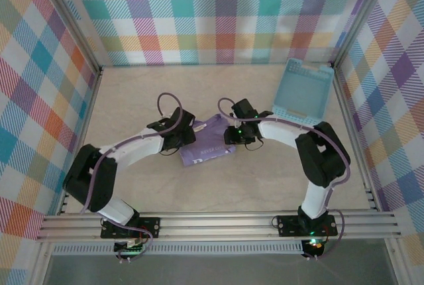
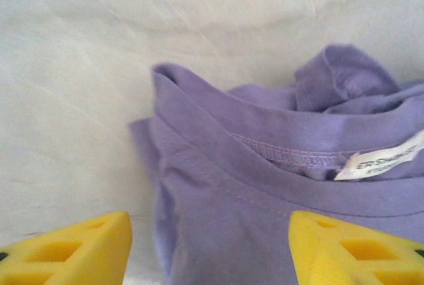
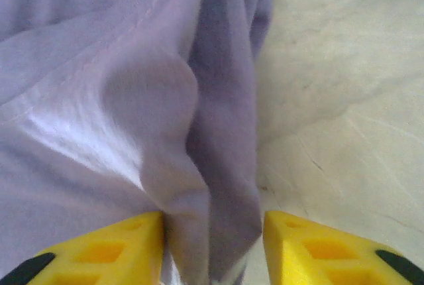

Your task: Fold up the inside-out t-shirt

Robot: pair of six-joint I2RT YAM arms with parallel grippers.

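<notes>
The lavender t-shirt [image 1: 207, 144] lies bunched into a small bundle at the middle of the table, with pale lettering on its top. In the left wrist view the t-shirt [image 2: 265, 185] shows its collar seam and a white label [image 2: 377, 162]. My left gripper [image 1: 189, 132] is at the bundle's left side. The left gripper [image 2: 211, 252] is open wide, with the shirt's edge between the yellow fingers. My right gripper [image 1: 232, 136] is at the bundle's right side. The right gripper [image 3: 213, 245] is open, straddling a thick fold of the t-shirt [image 3: 99, 99] that touches its left finger [image 3: 126, 248].
A light blue slotted basket [image 1: 303, 91] lies at the back right of the table, beyond the right arm. Plaid walls enclose the beige table [image 1: 132, 99] on three sides. Bare tabletop lies to the right of the fold [image 3: 344, 99].
</notes>
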